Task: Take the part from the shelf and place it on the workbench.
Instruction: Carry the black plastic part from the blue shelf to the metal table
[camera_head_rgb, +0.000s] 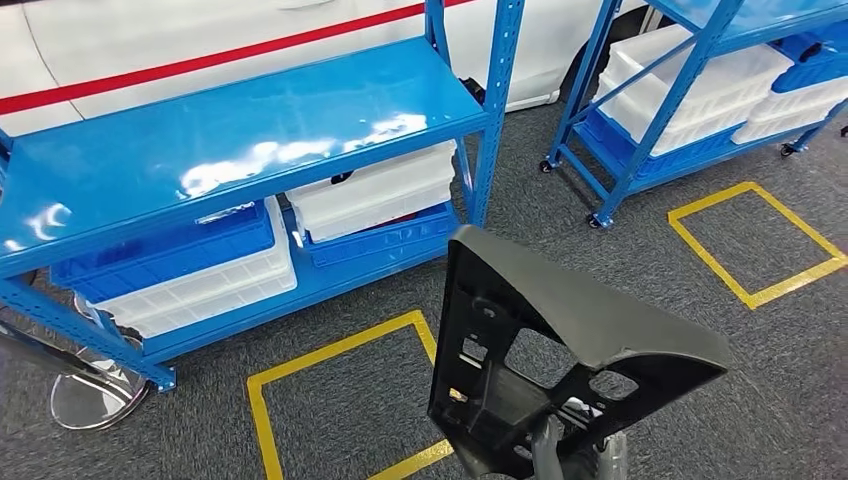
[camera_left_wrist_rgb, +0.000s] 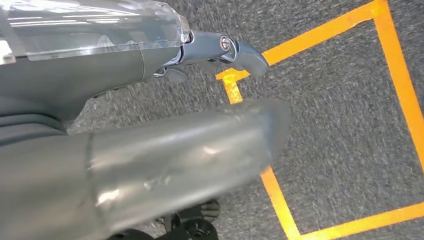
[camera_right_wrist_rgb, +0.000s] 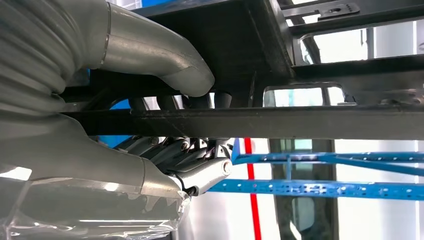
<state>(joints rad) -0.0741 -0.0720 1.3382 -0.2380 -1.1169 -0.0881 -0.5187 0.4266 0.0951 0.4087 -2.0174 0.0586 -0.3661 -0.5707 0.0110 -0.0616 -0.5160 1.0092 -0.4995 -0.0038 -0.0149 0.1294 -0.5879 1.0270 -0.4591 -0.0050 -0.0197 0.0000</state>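
a: as the right hand (camera_right_wrist_rgb: 165, 125) shows, thumb above and fingers (camera_right_wrist_rgb: 200, 102) below clamp a bar of the part (camera_head_rgb: 560, 350), raised before the shelf (camera_head_rgb: 240, 130).

b: left hand (camera_left_wrist_rgb: 215, 50)?

a: holding nothing, over carpet; its fingers' spread i cannot tell.

b: doing it well?

a: probably keep the part level and clear of the posts while turning toward the workbench.

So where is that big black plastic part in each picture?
Head view: the black part stands low and right of centre, above the yellow floor tape.
Left wrist view: not in it.
Right wrist view: the part's dark bars cross the middle, gripped by the right hand.
Shared landmark: the blue shelf.
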